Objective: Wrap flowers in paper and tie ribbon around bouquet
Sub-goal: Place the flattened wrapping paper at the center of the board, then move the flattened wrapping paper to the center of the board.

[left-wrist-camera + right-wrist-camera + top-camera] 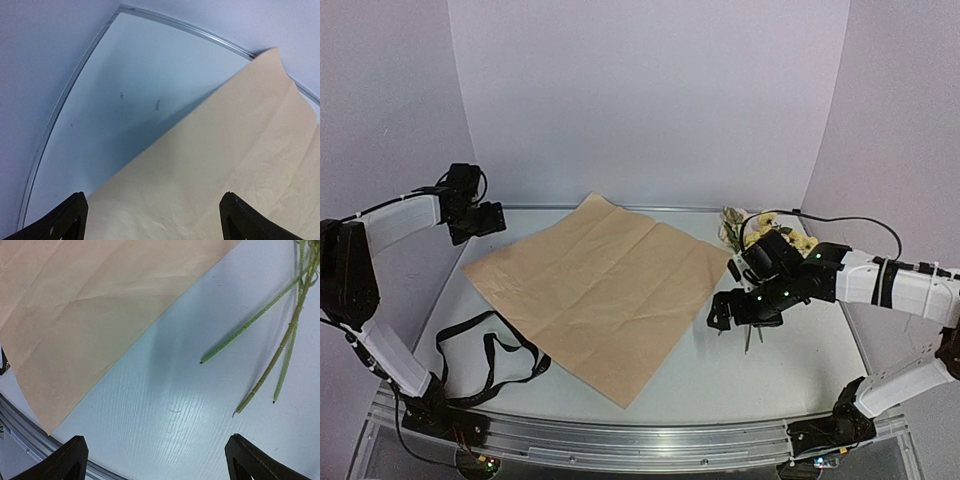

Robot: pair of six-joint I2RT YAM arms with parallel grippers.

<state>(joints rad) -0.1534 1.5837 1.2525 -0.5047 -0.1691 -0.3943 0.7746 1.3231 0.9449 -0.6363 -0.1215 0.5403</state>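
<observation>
The paper (pixel 600 285) lies flat mid-table as a diamond, tan face up. In the left wrist view its left corner area (pixel 225 165) sits below my left gripper (pixel 152 220), whose jaws stand wide apart with nothing between them. From above, the left gripper (pixel 485 217) hovers by the paper's far-left edge. The flowers (pixel 765 232) lie at the back right, partly hidden by my right arm. Their green stems (pixel 280 345) reach toward my right gripper (pixel 155 460), which is open over bare table beside the paper's right edge (pixel 90 305). The black ribbon (pixel 490 360) lies looped at the front left.
A metal rail (pixel 640 440) runs along the table's near edge and shows in the right wrist view (pixel 25 437). White walls close the back and sides. A curved metal rim (pixel 60 110) bounds the table at the far left. A black cable (pixel 860 222) arcs behind the right arm.
</observation>
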